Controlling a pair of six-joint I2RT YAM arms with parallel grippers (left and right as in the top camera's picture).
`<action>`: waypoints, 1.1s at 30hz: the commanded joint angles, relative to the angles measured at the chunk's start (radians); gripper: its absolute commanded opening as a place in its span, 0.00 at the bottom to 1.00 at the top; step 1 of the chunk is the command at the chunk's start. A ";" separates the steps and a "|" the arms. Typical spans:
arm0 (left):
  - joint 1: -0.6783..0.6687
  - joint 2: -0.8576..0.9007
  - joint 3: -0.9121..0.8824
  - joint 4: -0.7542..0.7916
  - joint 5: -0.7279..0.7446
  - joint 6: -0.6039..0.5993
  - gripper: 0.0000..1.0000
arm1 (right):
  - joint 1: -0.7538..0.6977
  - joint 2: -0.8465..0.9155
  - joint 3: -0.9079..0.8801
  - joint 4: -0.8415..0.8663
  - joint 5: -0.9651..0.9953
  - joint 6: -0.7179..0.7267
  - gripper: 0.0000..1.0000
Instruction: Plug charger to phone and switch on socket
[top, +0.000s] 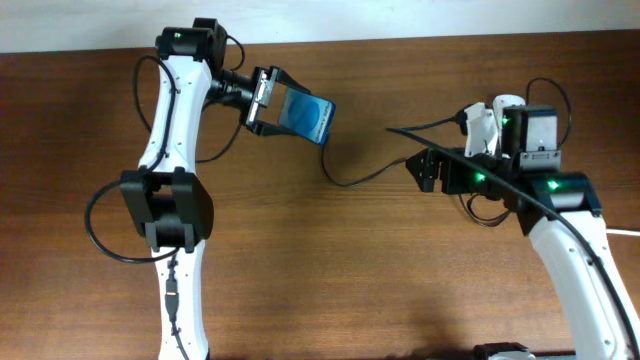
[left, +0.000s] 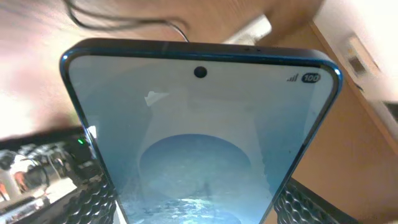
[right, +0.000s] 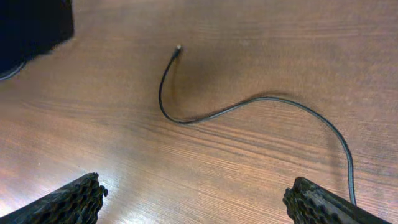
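Note:
My left gripper (top: 262, 100) is shut on the phone (top: 307, 115) and holds it above the table, blue screen up, its free end pointing right. The phone (left: 199, 137) fills the left wrist view between my fingers (left: 196, 214). The charger (top: 350, 181), a thin black cable, curves over the table from the right, and its plug tip (top: 327, 148) lies just below the phone's free end. In the right wrist view the cable (right: 249, 101) and its tip (right: 178, 48) lie ahead of my right gripper (right: 196, 205), which is open and empty. The white socket (top: 488, 121) is partly hidden behind the right arm.
The table's far edge and a pale wall run along the top of the overhead view. A white block (left: 252, 28) shows far off in the left wrist view. A dark shape (right: 31, 25) sits at the top left of the right wrist view.

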 joint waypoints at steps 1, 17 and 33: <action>0.002 0.001 0.029 -0.005 0.226 -0.017 0.00 | 0.009 0.013 0.011 0.000 -0.020 0.007 0.98; -0.052 0.001 0.029 -0.005 -0.186 -0.136 0.00 | 0.143 0.037 0.011 0.278 -0.047 0.366 0.91; -0.169 0.001 0.029 0.034 -0.280 -0.276 0.00 | 0.313 0.285 0.011 0.503 0.069 0.636 0.59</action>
